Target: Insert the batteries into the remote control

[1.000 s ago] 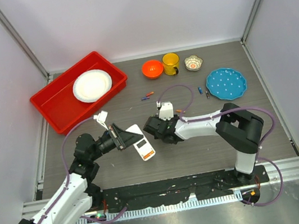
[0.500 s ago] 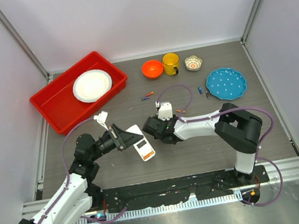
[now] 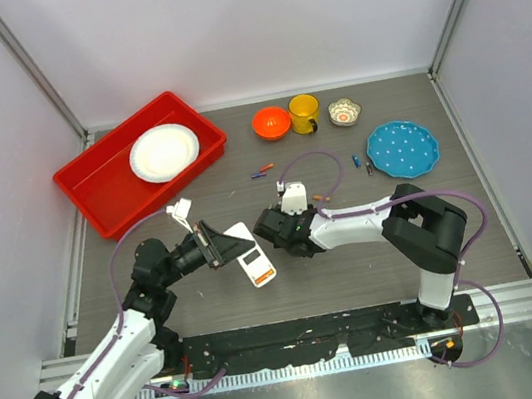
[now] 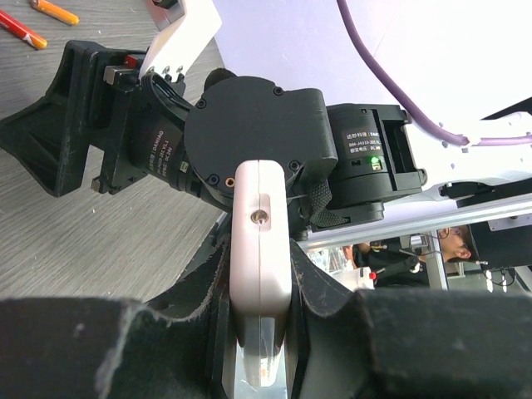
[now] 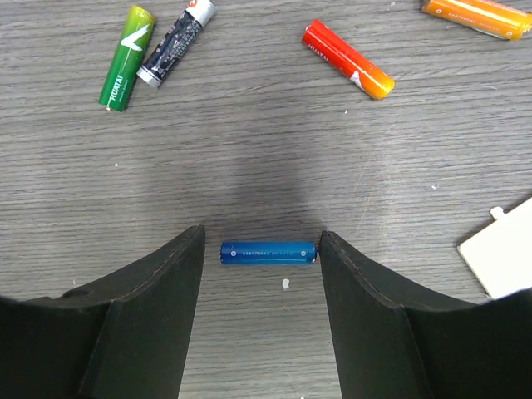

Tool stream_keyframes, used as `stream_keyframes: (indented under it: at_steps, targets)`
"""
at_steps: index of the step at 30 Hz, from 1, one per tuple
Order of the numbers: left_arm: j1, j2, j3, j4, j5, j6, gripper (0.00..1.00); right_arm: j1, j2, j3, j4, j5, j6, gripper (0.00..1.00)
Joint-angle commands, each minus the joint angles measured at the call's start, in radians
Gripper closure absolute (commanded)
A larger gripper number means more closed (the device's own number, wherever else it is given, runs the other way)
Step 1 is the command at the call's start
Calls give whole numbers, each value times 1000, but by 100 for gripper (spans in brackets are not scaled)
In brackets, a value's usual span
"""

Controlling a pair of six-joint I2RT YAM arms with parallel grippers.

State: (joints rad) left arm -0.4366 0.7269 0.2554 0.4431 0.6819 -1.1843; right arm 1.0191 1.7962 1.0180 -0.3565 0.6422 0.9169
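My left gripper [image 3: 219,244] is shut on the remote control [image 3: 255,261], a white handset with an orange panel, and holds it tilted well above the table. In the left wrist view the remote [image 4: 261,241] stands edge-on between the fingers [image 4: 208,283]. My right gripper [image 3: 274,230] is open and points down beside the remote. In the right wrist view its jaws [image 5: 261,234] straddle a blue battery [image 5: 268,252] lying on the table, without gripping it. Green [image 5: 126,58], black [image 5: 176,41], red [image 5: 347,60] and orange [image 5: 475,17] batteries lie beyond.
A white flat piece [image 5: 502,258] lies right of the right gripper. A red bin [image 3: 103,190] holding a white plate stands at the back left. An orange bowl [image 3: 271,122], yellow mug [image 3: 305,112], small patterned bowl [image 3: 343,112] and blue plate [image 3: 402,149] stand behind. Loose batteries [image 3: 262,171] lie mid-table.
My right gripper has barely moved. The left arm and the remote have not visibly moved.
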Motion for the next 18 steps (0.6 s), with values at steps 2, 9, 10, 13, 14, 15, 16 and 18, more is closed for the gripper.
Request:
stream_keyframes:
  at_steps: [2,9,10,13,14,15,16,18]
  targets:
    - [1,-18,2,26,11,14,100,7,2,-36,-33,-19,28,39]
    - [-1,-24,1,25,15,14,100,7,2,-42,-33,-30,36,45]
    - [1,-26,1,23,13,14,100,9,-3,-44,-35,-32,37,46]
    - [1,-24,-1,26,11,12,100,12,-9,-50,-32,-32,42,51]
    - [-1,-23,-1,26,11,12,100,12,-11,-52,-33,-30,42,52]
    - [-1,-23,1,28,11,11,100,13,-15,-53,-33,-30,43,55]
    - [1,-20,1,31,11,11,100,15,-26,-55,-35,-23,42,59]
    - [-1,-14,1,34,10,9,100,16,-53,-58,-38,-9,39,63]
